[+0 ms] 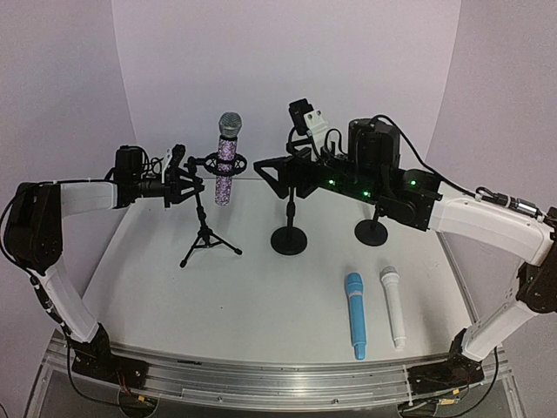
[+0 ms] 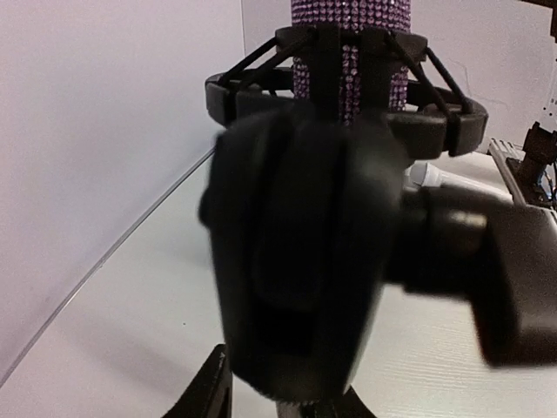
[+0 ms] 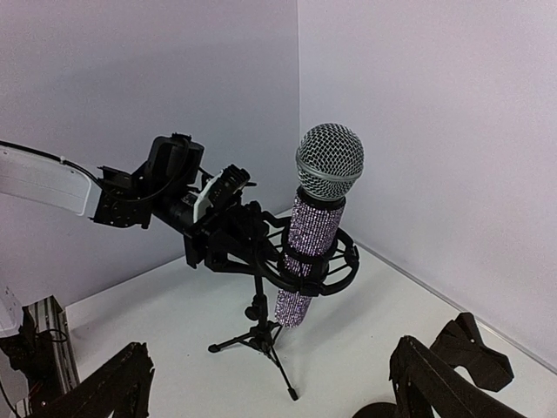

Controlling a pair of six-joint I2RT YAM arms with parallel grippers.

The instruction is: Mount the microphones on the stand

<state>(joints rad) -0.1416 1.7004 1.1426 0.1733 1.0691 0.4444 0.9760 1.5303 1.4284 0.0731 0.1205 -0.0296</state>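
Note:
The glittery purple-silver microphone [image 1: 226, 165] stands upright in the shock-mount ring of a black tripod stand [image 1: 207, 237]; it also shows in the right wrist view [image 3: 315, 235] and the left wrist view [image 2: 350, 22]. My left gripper [image 1: 180, 180] is opening at the stand's black mount block [image 2: 300, 261], just left of the ring. My right gripper [image 1: 280, 172] hangs open and empty to the right of that microphone, its fingers [image 3: 435, 374] spread wide. The light blue microphone [image 1: 354, 315] and the white microphone [image 1: 393, 306] lie side by side on the table at the front right.
Two black round-base stands [image 1: 289, 239] [image 1: 372, 231] stand in the middle of the white table, under the right arm. White walls close the back and the sides. A metal rail [image 1: 261, 379] runs along the near edge.

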